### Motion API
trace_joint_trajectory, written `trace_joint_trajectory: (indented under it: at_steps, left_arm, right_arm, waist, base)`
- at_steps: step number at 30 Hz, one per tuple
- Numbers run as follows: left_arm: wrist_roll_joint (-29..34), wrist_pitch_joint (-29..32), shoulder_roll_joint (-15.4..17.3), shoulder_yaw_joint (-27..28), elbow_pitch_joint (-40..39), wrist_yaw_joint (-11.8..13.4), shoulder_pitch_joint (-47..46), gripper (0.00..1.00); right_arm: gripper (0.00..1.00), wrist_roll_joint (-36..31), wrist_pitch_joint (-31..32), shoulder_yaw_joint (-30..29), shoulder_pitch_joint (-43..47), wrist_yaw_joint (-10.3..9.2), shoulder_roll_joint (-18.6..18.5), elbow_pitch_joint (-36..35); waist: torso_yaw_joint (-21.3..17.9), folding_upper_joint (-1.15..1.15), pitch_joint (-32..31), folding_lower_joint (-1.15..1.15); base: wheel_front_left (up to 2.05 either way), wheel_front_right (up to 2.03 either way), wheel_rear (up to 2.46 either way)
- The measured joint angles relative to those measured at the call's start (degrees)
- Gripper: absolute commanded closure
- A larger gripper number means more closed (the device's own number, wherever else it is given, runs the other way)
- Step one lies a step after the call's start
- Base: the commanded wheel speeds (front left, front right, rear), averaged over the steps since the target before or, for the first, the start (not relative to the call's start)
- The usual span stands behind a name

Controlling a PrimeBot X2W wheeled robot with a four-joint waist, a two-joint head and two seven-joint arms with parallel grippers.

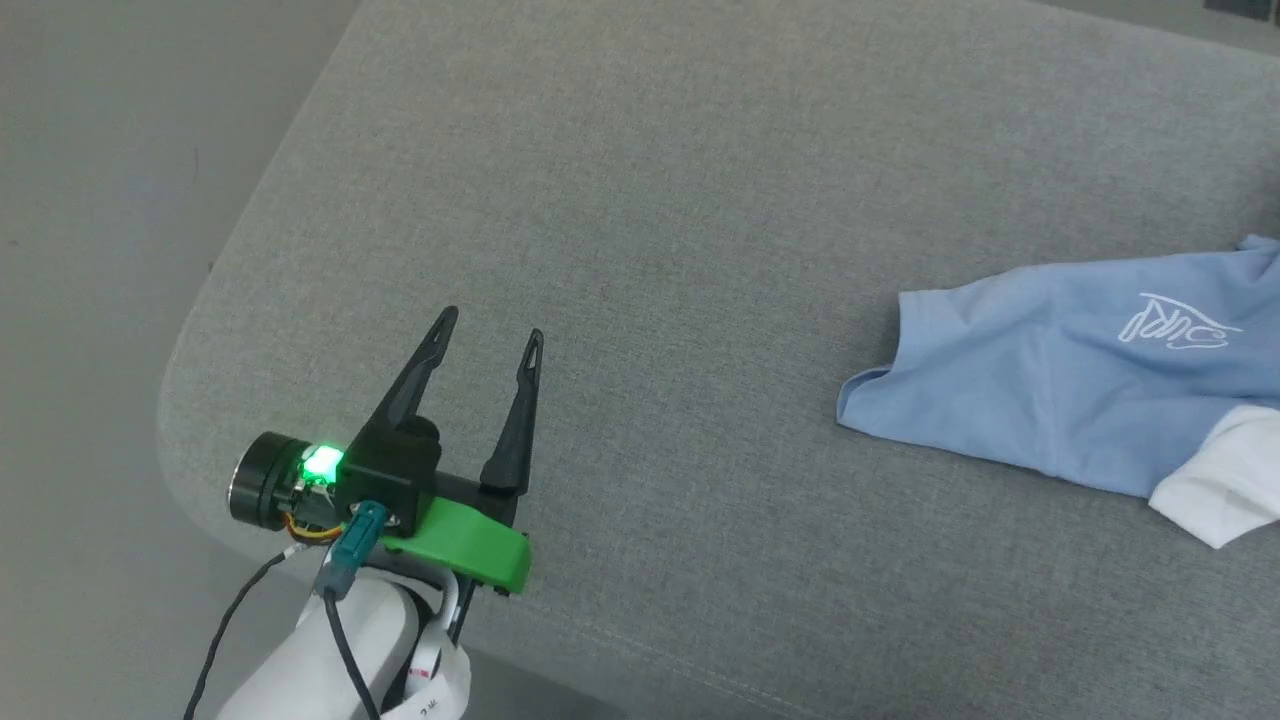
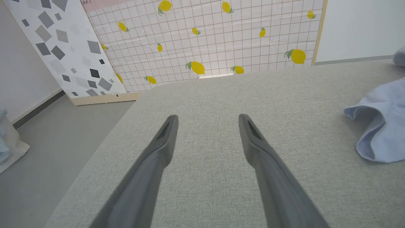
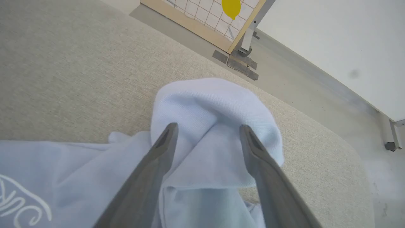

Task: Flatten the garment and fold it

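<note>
While the soft light-blue shirt (image 1: 1050, 400) lies rumpled at right on the woven grey cushion (image 1: 650, 200), the left hand (image 1: 493, 324) gapes at lower left, the right hand (image 3: 208, 127) open over its bunched fold.

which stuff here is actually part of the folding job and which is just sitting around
For the job: light blue shirt; left gripper, open; right gripper, open at the shirt; grey padded surface under it.
Just around: lemon-print panel; grey-diamond panel; floor.
</note>
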Motion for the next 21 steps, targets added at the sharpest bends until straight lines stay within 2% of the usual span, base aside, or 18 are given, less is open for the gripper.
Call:
trace_joint_trajectory:
  at_steps: [5,10,16,21]
  left_arm:
    - [-0.83,0.6,0.36,0.2,0.64,-0.33,0.14,0.0]
    - [-1.92,2.23,0.82,0.2,1.23,-0.89,0.36,0.0]
    - [-4.89,5.16,0.86,0.55,1.86,-1.27,0.92,0.0]
    - [-7.46,7.4,0.86,0.89,2.38,-1.26,2.15,0.0]
  right_arm:
    - [0.0,7.94,-6.24,3.05,0.09,0.01,3.31,-1.79]
    - [0.0,14.43,-12.45,5.02,1.77,0.01,3.96,-6.41]
    - [0.0,19.62,-19.15,5.98,9.23,0.0,4.61,-14.54]
    - [0.0,21.07,-21.82,3.24,17.34,0.0,6.5,-20.67]
  waist:
    - [-1.68,0.0,-2.22,0.0]
    - [-4.63,0.0,-5.28,-0.01]
    - [-9.1,0.0,-9.1,-0.02]
    - [-12.88,0.0,-11.87,-0.02]
  base:
    - [0.0,0.0,0.0]
    - [0.0,0.0,0.0]
    - [0.0,0.0,0.0]
    - [0.0,0.0,0.0]
